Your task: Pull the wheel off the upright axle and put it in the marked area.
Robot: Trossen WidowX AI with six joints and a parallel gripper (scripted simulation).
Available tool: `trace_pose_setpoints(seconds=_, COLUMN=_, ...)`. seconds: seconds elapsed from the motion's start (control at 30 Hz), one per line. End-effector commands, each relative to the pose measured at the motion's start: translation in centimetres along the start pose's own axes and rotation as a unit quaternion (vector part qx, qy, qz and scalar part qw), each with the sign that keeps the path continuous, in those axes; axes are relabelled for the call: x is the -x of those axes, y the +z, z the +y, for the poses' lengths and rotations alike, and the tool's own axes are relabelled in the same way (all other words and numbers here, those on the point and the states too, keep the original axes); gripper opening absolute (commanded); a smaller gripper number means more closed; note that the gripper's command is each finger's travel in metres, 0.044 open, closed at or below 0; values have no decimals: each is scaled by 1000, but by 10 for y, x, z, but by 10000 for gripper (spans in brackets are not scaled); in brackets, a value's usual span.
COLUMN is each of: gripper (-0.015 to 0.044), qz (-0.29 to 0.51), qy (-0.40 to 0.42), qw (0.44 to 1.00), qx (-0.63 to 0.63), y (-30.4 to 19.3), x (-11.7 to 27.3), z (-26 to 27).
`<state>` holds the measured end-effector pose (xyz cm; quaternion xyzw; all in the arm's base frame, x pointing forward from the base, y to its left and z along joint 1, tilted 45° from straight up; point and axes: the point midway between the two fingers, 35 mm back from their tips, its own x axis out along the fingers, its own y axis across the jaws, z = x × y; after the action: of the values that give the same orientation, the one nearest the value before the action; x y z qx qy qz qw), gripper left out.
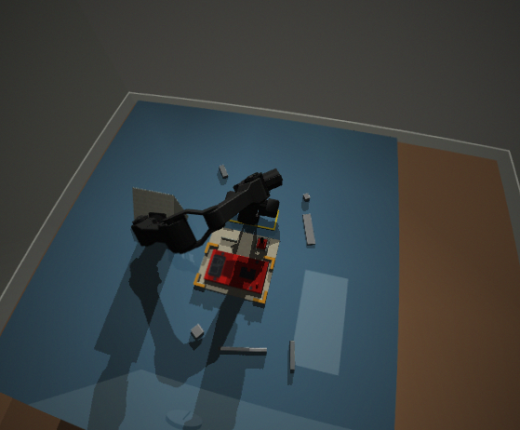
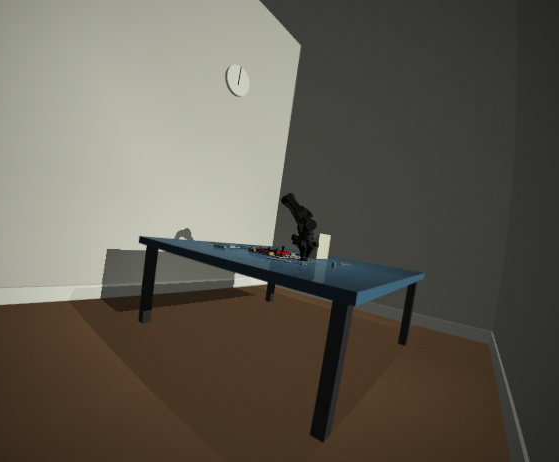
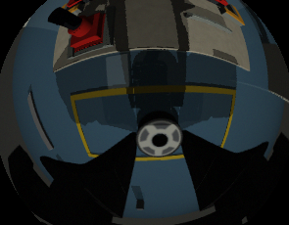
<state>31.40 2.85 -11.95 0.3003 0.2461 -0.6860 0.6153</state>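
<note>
My gripper [image 3: 159, 135] [image 2: 304, 258] is shut on the wheel [image 3: 160, 140], which has a dark tyre and a grey spoked face. The fingertips are low over the table; the arm hides them in the top view. The marked area is a yellow outline [image 3: 107, 92] [image 1: 276, 221]. In the wrist view the wheel overlaps its inside, by the side nearest the camera. I cannot tell whether the wheel touches the table. The upright axle [image 3: 64, 18] is a bare black post on a red block [image 3: 88, 32] [image 1: 261, 244], away from the gripper.
A beige board [image 1: 271, 249] with orange corners carries a large red panel [image 1: 226, 265] beside the marked area. An upright pale panel [image 1: 152, 202] [image 2: 324, 246] stands near the arm's base. Grey bars [image 1: 309, 229] [image 1: 223, 171] [image 1: 292, 356] and small blocks [image 1: 306, 197] [image 1: 197, 331] lie around.
</note>
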Motion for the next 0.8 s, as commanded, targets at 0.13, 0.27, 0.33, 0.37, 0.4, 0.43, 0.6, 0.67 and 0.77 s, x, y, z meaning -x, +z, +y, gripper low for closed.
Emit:
trace_pose_setpoints(seconds=0.13, gripper=158, qz=0, qy=-1, qw=1000, qx=0, y=0, x=0, z=0)
trace_pose_setpoints(seconds=0.27, gripper=263, qz=0, qy=-1, qw=1000, qx=0, y=0, x=0, z=0)
trace_pose_setpoints(seconds=0.33, gripper=300, qz=0, qy=-1, qw=1000, qx=0, y=0, x=5, z=0)
trace_pose_setpoints(seconds=0.37, gripper=300, qz=0, qy=-1, qw=1000, qx=1, y=0, x=10, z=1)
trace_pose_setpoints(seconds=0.4, gripper=300, qz=0, qy=-1, qw=1000, qx=1, y=-1, x=17, z=1)
trace_pose_setpoints(seconds=0.43, gripper=300, qz=0, qy=-1, qw=1000, qx=2, y=-1, x=25, z=1)
trace_pose_setpoints(seconds=0.6, gripper=300, qz=-2, qy=-1, qw=1000, qx=3, y=-1, x=60, z=0)
trace_pose_setpoints(seconds=0.67, gripper=300, qz=-2, qy=-1, qw=1000, qx=3, y=-1, x=60, z=0)
trace_pose_setpoints(seconds=0.77, gripper=379, qz=-2, qy=2, qw=1000, qx=7, y=3, x=63, z=-14)
